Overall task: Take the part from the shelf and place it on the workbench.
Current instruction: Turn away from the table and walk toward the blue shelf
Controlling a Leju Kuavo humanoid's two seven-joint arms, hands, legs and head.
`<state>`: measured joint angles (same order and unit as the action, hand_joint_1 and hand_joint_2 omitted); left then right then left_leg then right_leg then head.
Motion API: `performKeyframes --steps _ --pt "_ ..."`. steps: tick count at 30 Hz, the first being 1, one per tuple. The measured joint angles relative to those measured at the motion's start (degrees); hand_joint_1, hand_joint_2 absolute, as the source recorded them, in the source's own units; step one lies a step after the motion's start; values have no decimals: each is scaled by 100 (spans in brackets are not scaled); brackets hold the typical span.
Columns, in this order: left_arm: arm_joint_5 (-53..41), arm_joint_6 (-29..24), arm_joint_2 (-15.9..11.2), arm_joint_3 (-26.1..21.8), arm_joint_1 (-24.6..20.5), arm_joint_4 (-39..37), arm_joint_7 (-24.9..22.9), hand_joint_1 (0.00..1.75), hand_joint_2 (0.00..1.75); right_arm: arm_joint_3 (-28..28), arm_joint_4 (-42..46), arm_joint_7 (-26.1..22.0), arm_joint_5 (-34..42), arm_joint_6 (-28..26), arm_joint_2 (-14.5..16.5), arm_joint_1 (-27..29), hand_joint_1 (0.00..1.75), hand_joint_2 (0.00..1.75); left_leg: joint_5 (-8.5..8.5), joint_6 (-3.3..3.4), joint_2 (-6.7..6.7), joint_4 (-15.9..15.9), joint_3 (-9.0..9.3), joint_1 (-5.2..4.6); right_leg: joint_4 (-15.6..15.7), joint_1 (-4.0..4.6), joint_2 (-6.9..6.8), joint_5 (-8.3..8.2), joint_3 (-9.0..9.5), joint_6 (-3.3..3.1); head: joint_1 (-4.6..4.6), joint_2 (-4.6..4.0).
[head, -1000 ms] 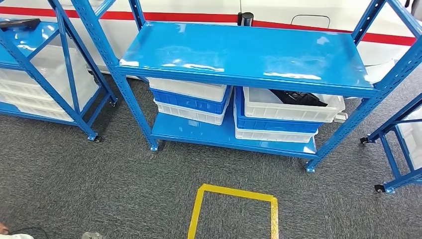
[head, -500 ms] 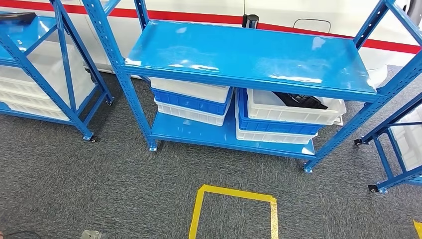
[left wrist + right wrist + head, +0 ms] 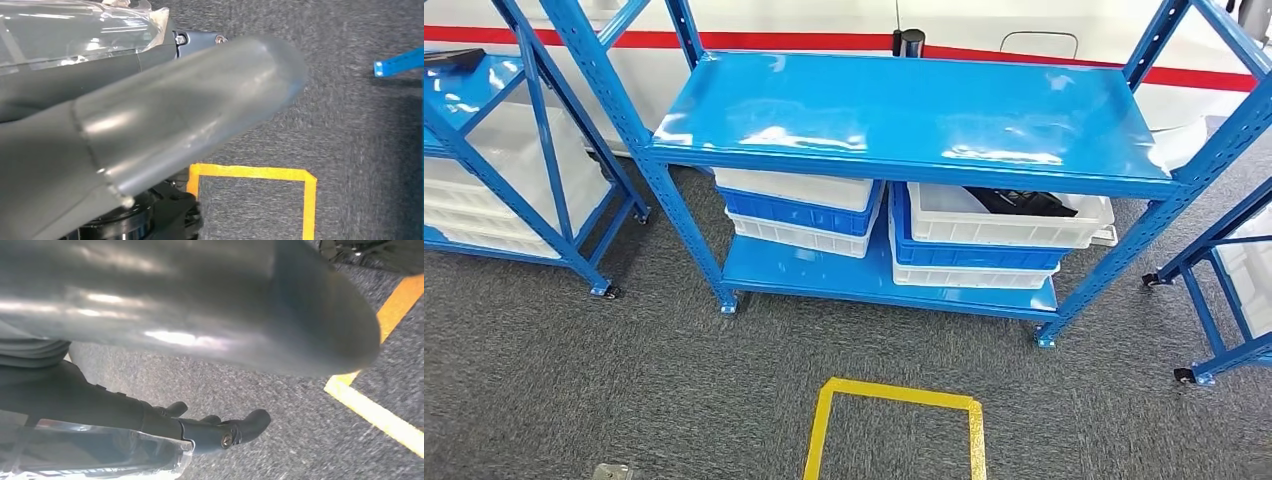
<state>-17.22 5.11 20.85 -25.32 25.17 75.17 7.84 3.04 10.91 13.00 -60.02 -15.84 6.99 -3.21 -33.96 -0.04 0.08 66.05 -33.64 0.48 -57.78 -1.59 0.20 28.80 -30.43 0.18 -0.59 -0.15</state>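
Clearly, the dark part (image 3: 1022,201) lies in the white bin (image 3: 1009,217) under the shelf top (image 3: 904,110); reaching could strike that top. Right hand (image 3: 210,427) looks empty, fingers loosely curled; left hand's (image 3: 150,125) state I cannot tell.

Whole head view shifted, camera moved: blue shelf (image 3: 904,115) now slid toward 9 o'clock; yellow tape square (image 3: 892,430) much where it was.

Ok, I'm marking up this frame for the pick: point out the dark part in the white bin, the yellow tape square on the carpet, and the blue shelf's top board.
dark part in the white bin (image 3: 1022,201), head view, its visible top.
yellow tape square (image 3: 894,393), head view, far edge strip.
blue shelf's top board (image 3: 904,105), head view, bare middle of the board.
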Motion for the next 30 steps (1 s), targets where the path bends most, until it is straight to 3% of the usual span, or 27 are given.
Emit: performKeyframes --steps 2,3,4,6,7,9,12,14,16,18,19,20,21,22,24,26,27,29,30 --pt "0 -9 -1 0 1 -16 1 0 0 -1 0 0 0 5 -2 2 0 0 -218 -43 -1 708 -435 19 -1 10 7 48 50 -44 1 0" --pt "0 -14 -1 0 3 -25 1 0 0 -1 0 0 1 5 -4 4 0 0 -175 -53 -1 845 -567 28 -1 13 19 77 83 -53 1 0" --pt "0 -18 -2 -1 3 -32 1 0 0 0 0 0 1 5 -7 6 0 0 -16 -51 0 764 -593 34 -1 14 36 111 125 -51 1 0" --pt "0 -26 -4 -3 4 -37 1 0 0 0 0 0 -1 6 -3 6 0 0 484 0 -8 82 -374 33 3 14 72 189 214 -25 -2 0" --pt "-1 -28 -7 -8 5 -38 1 0 0 1 0 0 -1 9 1 4 0 0 650 40 -16 -270 -231 19 3 31 84 233 243 1 0 0" --pt "-1 -33 -8 -16 7 -38 2 0 0 0 0 -2 -3 16 5 3 0 0 742 129 -30 -649 -78 -26 26 55 96 277 284 75 1 0" --pt "0 -38 -2 -19 19 -37 4 0 0 -1 0 -7 -8 22 7 21 0 0 718 261 -37 -792 40 -57 5 70 82 259 403 186 -2 0" --pt "0 -39 4 -24 27 -36 5 0 0 -1 0 -10 -10 23 7 22 0 0 715 333 -32 -877 175 -37 -295 65 61 418 263 186 6 0" --pt "0 -37 7 -26 28 -37 5 0 0 -1 0 -16 -10 23 3 22 0 0 672 372 -21 -899 231 -32 -955 53 53 686 -150 163 11 0" --pt "0 -37 8 -24 32 -37 5 0 0 -1 0 -19 -10 23 -1 49 0 0 614 374 -28 -898 281 -33 -1435 46 51 787 -538 193 12 0" --pt "0 -39 9 -23 38 -37 4 0 0 -1 0 -20 -10 23 -4 66 0 0 581 363 -37 -897 320 -31 -1406 44 50 700 -599 243 17 0" --pt "1 -43 9 -23 48 -37 1 0 0 -1 0 -22 -10 23 -8 82 0 0 543 345 -44 -896 373 -29 -1163 35 44 513 -556 307 18 0" --pt "4 -48 9 -21 61 -37 -8 0 0 -1 0 -26 -11 23 -14 93 0 0 500 322 -47 -896 418 -26 -778 25 28 267 -444 364 24 0" --pt "13 -55 9 -18 72 -36 -22 0 0 -1 -1 -31 -12 23 -18 98 0 0 455 290 -44 -890 479 -28 -438 21 7 94 -348 380 28 0" --pt "40 -83 10 -3 99 -21 -59 0 0 -1 -1 -40 -15 23 -23 101 0 0 374 212 -31 -882 542 -38 -76 48 -43 -28 -234 282 35 0" --pt "64 -117 11 29 127 12 -93 0 0 0 -1 -42 -20 23 -24 111 0 0 332 141 -25 -846 589 -43 -66 55 -50 -19 -192 132 32 0" --pt "73 -130 11 52 139 32 -108 0 0 1 -1 -42 -24 23 -22 120 0 0 307 112 -26 -806 597 -35 -50 38 -42 -67 -139 97 27 0" --pt "95 -153 10 93 153 77 -123 0 0 2 -2 -42 -30 23 -19 123 0 0 216 64 -24 -502 468 -17 -26 -5 -30 -51 -36 36 18 0" --pt "103 -155 9 107 160 93 -128 0 0 2 -2 -42 -32 23 -18 117 0 0 117 36 -26 -196 290 -6 -17 -2 -31 -33 -5 10 15 0"
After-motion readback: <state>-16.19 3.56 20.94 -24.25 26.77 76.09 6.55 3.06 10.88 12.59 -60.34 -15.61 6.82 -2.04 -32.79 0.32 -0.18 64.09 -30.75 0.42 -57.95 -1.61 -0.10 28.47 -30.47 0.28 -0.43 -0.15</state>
